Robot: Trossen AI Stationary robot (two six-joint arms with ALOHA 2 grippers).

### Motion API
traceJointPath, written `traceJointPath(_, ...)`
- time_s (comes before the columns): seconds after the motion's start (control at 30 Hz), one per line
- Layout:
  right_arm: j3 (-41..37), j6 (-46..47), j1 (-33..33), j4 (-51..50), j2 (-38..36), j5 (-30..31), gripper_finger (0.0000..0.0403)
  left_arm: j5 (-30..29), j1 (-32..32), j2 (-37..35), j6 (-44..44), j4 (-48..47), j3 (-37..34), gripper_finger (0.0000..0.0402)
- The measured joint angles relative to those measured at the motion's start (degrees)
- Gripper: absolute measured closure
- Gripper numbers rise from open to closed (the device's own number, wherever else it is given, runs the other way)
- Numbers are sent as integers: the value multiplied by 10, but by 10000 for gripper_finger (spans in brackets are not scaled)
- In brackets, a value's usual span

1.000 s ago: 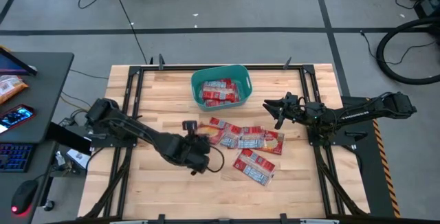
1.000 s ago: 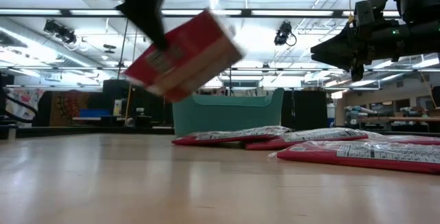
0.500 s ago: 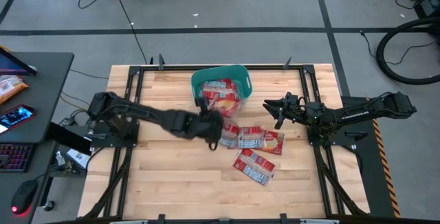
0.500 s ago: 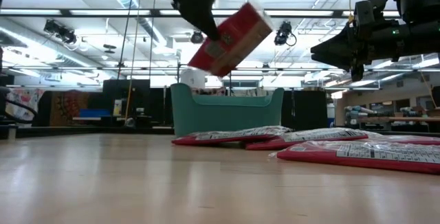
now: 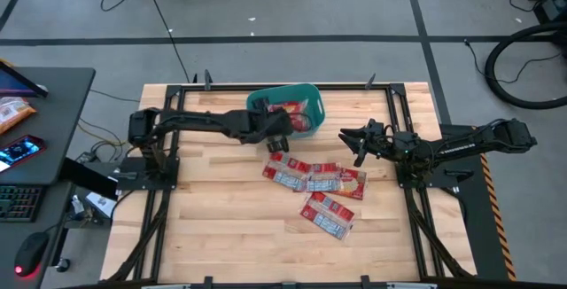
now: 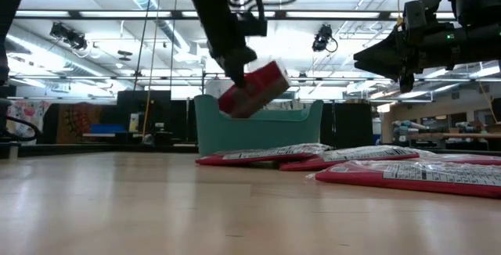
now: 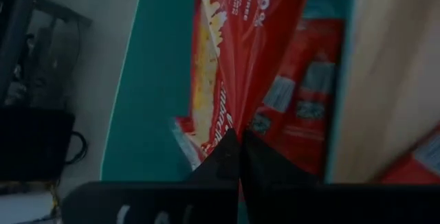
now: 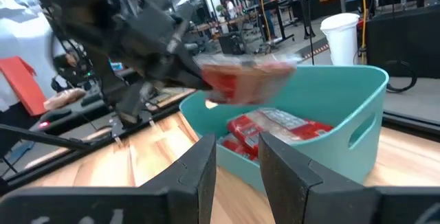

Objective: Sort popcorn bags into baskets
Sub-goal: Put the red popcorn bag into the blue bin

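Low view, upper centre: left claw [image 6: 239, 61] is pinching shut on a popcorn bag [image 6: 254, 89] by its edge above the basket [image 6: 258, 130]; the packet is hanging light and limp, likely slippery.

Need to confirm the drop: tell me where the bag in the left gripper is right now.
In the high view the popcorn bag hangs from the shut left gripper just above the teal basket, at the table's far middle, over bags already inside.

held popcorn bag [image 8: 247, 76] motion-blurred, basket [image 7: 148, 86] cut off by frame edges
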Motion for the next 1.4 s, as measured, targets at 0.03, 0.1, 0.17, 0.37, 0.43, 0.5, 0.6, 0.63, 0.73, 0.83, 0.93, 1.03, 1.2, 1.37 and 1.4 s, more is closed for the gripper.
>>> traceJointPath(0.03, 0, 0, 0, 2, 1, 0, 288, 0, 5, 5, 1, 5, 0, 396)
traceJointPath(0.1, 0, 0, 0, 1, 2, 0, 288, 0, 16, 18, 2, 8, 0, 396)
traceJointPath(0.17, 0, 0, 0, 3, 3, 0, 288, 1, 24, 30, 0, 9, 0, 392)
traceJointPath(0.37, 0, 0, 0, 5, 3, 0, 288, 0, 31, 44, 5, 29, 1, 345)
traceJointPath(0.43, 0, 0, 0, 7, 5, 0, 288, -1, 29, 44, 12, 26, 1, 320)
traceJointPath(0.5, 0, 0, 0, 7, 6, 0, 288, 1, 23, 42, 15, 27, 1, 294)
traceJointPath(0.6, 0, 0, 0, 6, 7, 0, 288, 49, 8, 40, 49, 35, 1, 258)
traceJointPath(0.63, 0, 0, 0, 7, 7, 0, 288, 79, 1, 39, 66, 35, 1, 250)
traceJointPath(0.73, 0, 0, 0, 7, 7, 0, 288, 213, -24, 39, 121, 35, 1, 234)
traceJointPath(0.83, 0, 0, 0, 6, 7, 0, 288, 324, -54, 45, 154, 40, 1, 231)
traceJointPath(0.93, 0, 0, 0, 7, 7, 0, 288, 329, -86, 56, 159, 63, 1, 230)
traceJointPath(1.03, 0, 0, 0, 6, 7, 0, 288, 287, -119, 76, 149, 85, 1, 227)
traceJointPath(1.2, 0, 0, 0, 7, 7, 0, 288, 203, -169, 108, 148, 108, 0, 198)
traceJointPath(1.37, 0, 0, 0, 7, 7, 0, 288, 167, -199, 119, 139, 115, 0, 144)
traceJointPath(1.4, 0, 0, 0, 7, 7, 0, 288, 155, -201, 122, 132, 121, 1, 134)
